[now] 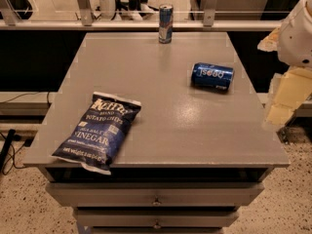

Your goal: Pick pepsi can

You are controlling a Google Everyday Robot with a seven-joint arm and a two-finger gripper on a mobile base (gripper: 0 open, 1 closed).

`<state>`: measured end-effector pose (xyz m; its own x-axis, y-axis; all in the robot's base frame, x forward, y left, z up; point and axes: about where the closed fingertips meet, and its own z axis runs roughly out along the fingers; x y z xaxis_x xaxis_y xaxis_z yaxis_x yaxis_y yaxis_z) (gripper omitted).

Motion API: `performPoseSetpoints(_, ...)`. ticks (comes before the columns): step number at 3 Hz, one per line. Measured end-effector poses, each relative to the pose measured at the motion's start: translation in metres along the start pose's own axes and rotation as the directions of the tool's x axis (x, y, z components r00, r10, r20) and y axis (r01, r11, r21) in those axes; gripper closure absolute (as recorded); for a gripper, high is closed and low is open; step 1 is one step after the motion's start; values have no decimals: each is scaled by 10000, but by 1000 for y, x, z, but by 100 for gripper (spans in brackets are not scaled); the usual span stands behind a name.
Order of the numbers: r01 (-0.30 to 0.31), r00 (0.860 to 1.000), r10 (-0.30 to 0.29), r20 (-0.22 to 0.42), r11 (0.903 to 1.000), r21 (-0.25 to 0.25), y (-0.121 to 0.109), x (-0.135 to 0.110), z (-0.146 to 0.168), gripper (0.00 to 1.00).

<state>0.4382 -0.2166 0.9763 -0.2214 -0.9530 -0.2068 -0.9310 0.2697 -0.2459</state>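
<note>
The pepsi can (212,76) is deep blue with white lettering and lies on its side on the right half of the grey table top (161,87). My gripper (285,99) hangs at the right edge of the view, beside the table's right edge. It is to the right of the can, a little nearer the camera, and apart from it. It holds nothing that I can see. The white arm (300,30) rises above the gripper at the top right.
A slim tall blue-and-silver can (165,23) stands upright at the table's far edge. A dark-blue chip bag (100,130) lies flat at the front left corner. Drawers (156,196) sit under the table top. A rail and chair legs stand behind the table.
</note>
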Motion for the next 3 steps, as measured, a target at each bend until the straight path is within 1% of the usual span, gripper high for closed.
performPoseSetpoints(1, 0, 10000, 0, 1, 10000, 2, 0, 0, 0, 0)
performPoseSetpoints(2, -199, 9993, 198, 301, 9998, 9, -24, -8, 19, 0)
performPoseSetpoints(3, -821, 9920, 832, 952, 9965, -152, -72, -23, 53, 0)
